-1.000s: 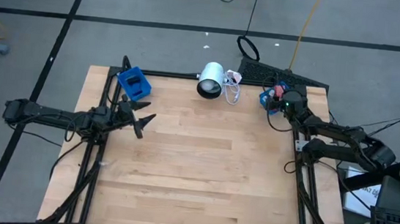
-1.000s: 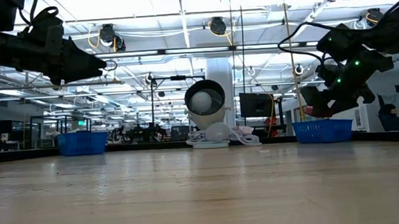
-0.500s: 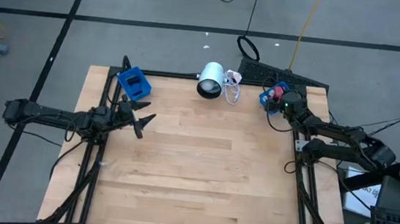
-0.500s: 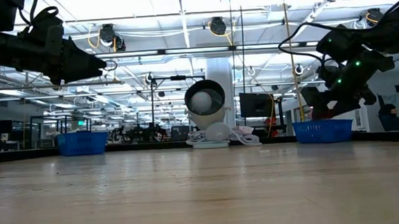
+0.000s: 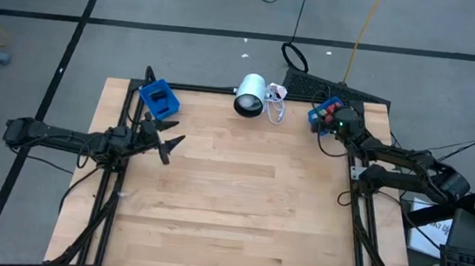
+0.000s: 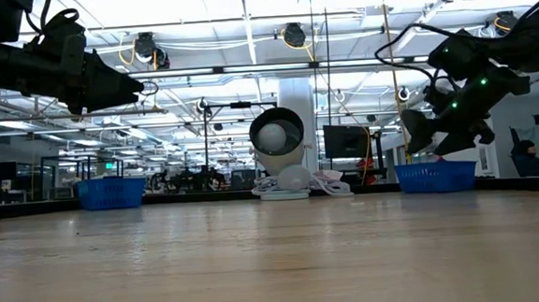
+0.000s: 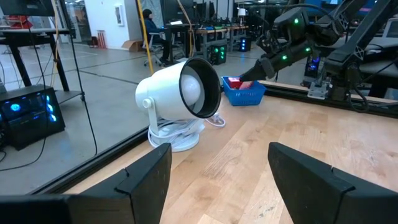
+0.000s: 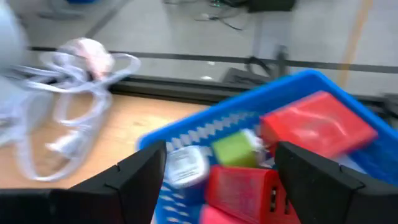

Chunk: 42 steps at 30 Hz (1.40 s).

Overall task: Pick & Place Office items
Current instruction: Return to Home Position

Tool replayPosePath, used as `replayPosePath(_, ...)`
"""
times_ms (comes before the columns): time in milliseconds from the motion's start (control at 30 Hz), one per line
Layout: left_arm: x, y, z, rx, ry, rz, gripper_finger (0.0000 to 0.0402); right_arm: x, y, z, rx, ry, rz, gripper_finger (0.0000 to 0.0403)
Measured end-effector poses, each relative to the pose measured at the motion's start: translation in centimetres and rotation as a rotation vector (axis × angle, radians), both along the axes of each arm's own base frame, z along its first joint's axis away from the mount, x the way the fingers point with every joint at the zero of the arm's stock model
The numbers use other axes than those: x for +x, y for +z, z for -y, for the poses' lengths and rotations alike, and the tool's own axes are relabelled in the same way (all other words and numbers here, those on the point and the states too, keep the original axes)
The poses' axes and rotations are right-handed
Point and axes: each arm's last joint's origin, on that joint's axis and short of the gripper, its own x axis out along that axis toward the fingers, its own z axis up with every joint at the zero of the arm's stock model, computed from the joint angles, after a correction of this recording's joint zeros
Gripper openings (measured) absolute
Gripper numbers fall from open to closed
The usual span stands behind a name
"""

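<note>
1. Lamp point(image 5: 251, 96): white and cylindrical, on its own stand at the far edge of the worktop point(image 5: 231, 202), with its open mouth turned toward the front. We use it as our landmark.
2. Cable point(image 5: 276, 102): white and loosely coiled, lying just beside the lamp on its right.
3. Right bin point(image 6: 435, 175): blue, to the right of the lamp beyond the cable, at the same far edge.
4. Office items point(image 8: 239, 183): gathered in the bin right of the lamp. We count at least two red pieces point(image 8: 317, 124), a green piece point(image 8: 235, 149) and a pale piece point(image 8: 186, 167), packed close together.
5. Left bin point(image 6: 111, 192): blue, well apart from the lamp on its left. It holds a dark piece point(image 5: 163, 101); we cannot tell what it is.
6. Right hand point(image 5: 328, 121): to the right of the lamp, hanging above the bin there and clear of its contents. Its fingers are spread wide with nothing between them.
7. Left hand point(image 5: 169, 146): to the left of the lamp and nearer the front, raised above the worktop and pointing toward the lamp. Its fingers are spread wide and it holds nothing.
</note>
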Motion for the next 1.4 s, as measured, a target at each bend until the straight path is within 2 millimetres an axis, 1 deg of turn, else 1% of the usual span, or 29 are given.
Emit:
replayPosePath(300, 0.0, 0.0, 0.0, 0.000, 0.000, 0.000, 0.0271, 1.2, 1.0, -0.2, 0.012, 0.259, 0.210, 0.0290)
replayPosePath(467, 0.0, 0.0, 0.0, 0.000, 0.000, 0.000, 0.0271, 2.3, 1.3, -1.0, 0.000, 0.373, 0.239, 0.0290)
replayPosePath(767, 0.0, 0.0, 0.0, 0.000, 0.000, 0.000, 0.0271, 4.1, 2.0, -2.7, -0.064, 0.518, 0.265, 0.0290)
replayPosePath(1000, 0.0, 0.0, 0.0, 0.000, 0.000, 0.000, 0.0271, 5.9, 2.3, -5.2, -0.139, 0.733, 0.209, 0.0290)
replayPosePath(1133, 0.0, 0.0, 0.0, 0.000, 0.000, 0.000, 0.0271, 6.9, 2.3, -7.3, -0.200, 0.925, 0.162, 0.0290)
replayPosePath(1200, 0.0, 0.0, 0.0, 0.000, 0.000, 0.000, 0.0271, 7.2, 2.4, -8.4, -0.246, 0.995, 0.126, 0.0290)
replayPosePath(1267, 0.0, 0.0, 0.0, 0.000, 0.000, 0.000, 0.0271, 7.4, 2.8, -9.5, -0.297, 1.022, 0.095, 0.0290)
replayPosePath(1333, 0.0, 0.0, 0.0, 0.000, 0.000, 0.000, 0.0271, 7.5, 3.8, -10.5, -0.334, 1.019, 0.055, 0.0290)
replayPosePath(1400, 0.0, 0.0, 0.0, 0.000, 0.000, 0.000, 0.0271, 7.1, 4.7, -11.5, -0.348, 1.011, 0.002, 0.0290)
